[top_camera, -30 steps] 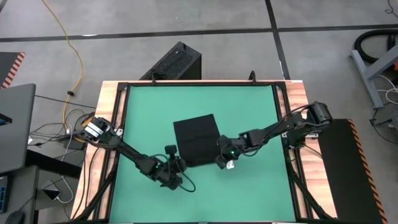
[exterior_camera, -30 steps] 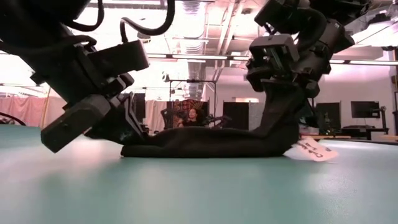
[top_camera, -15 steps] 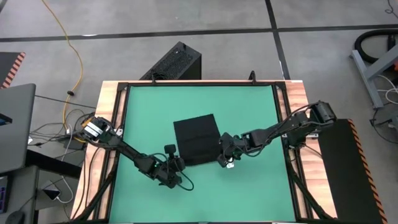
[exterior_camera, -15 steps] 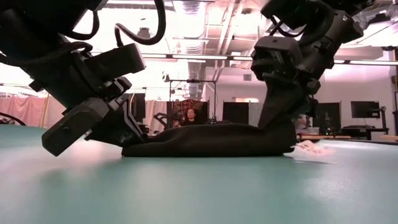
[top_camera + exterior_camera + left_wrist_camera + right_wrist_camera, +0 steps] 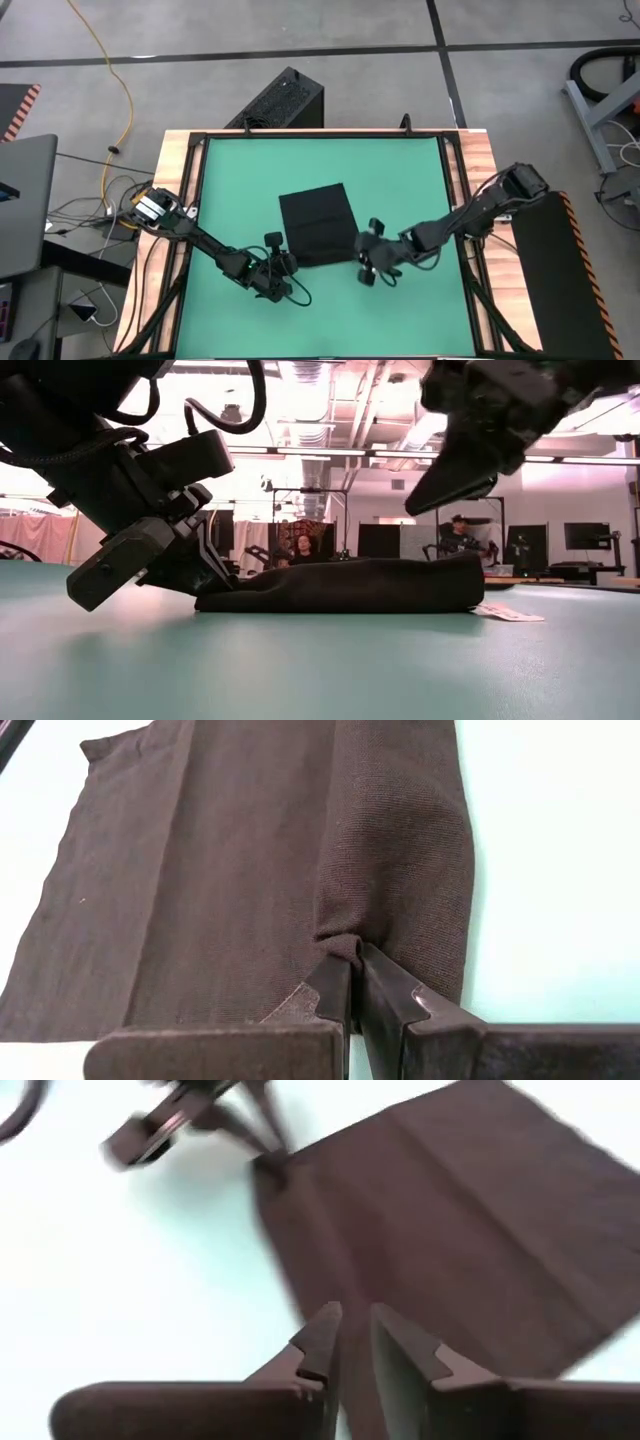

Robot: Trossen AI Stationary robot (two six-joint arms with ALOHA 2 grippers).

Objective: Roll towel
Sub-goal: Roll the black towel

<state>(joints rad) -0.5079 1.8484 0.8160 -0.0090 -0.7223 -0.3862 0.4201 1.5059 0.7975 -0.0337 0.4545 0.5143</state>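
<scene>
One gripper (image 5: 352,982) pinching towel (image 5: 250,860)

towel (image 5: 318,226): plain black | tag (image 5: 508,613): white | table (image 5: 400,180): green | arms: dark

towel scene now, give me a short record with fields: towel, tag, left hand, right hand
towel: black towel, folded flat on the green table, near edge doubled over
tag: small white tag lying on the table at the towel's corner
left hand: left hand shut, pinching the folded near edge of the towel
right hand: right hand raised off the table beside the towel's corner, fingers slightly apart, holding nothing
</scene>
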